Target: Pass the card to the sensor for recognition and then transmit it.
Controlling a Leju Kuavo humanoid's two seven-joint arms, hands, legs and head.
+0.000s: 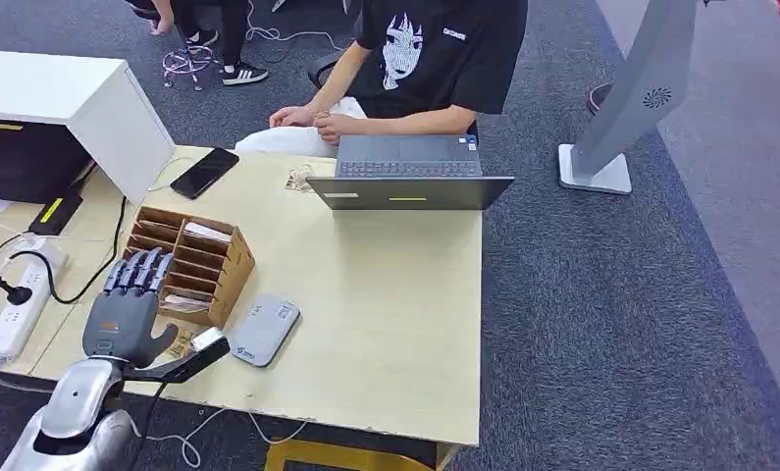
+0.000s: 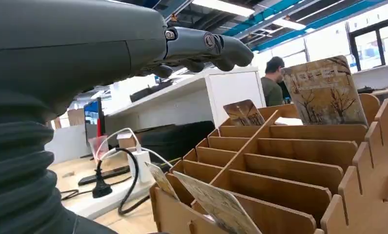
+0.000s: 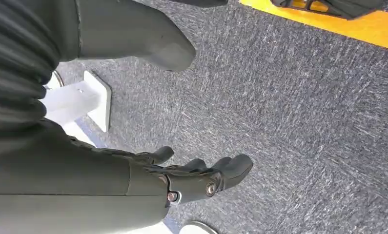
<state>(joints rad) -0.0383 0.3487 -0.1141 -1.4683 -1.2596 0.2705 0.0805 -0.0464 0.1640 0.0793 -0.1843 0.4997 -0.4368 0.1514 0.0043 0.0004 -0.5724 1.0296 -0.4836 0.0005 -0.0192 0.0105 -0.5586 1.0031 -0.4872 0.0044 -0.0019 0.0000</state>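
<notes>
A wooden card holder (image 1: 191, 263) with several slots stands at the table's front left. Cards with a tree picture stand in it, one at the far end (image 2: 324, 92), a smaller one (image 2: 243, 112) beside it and two leaning at the near end (image 2: 216, 204). My left hand (image 1: 130, 304) hovers over the holder's near end, fingers (image 2: 201, 46) stretched out above the slots, holding nothing. Its thumb points toward the flat grey sensor (image 1: 263, 330) lying just right of the holder. My right hand (image 3: 192, 173) hangs over grey carpet, fingers loosely apart and empty.
An open laptop (image 1: 410, 177) sits at the table's far edge with a person (image 1: 435, 59) seated behind it. A black phone (image 1: 204, 172), a white cabinet (image 1: 72, 98) and a power strip (image 1: 18, 299) with cables lie to the left. A grey stand (image 1: 621, 108) is on the carpet.
</notes>
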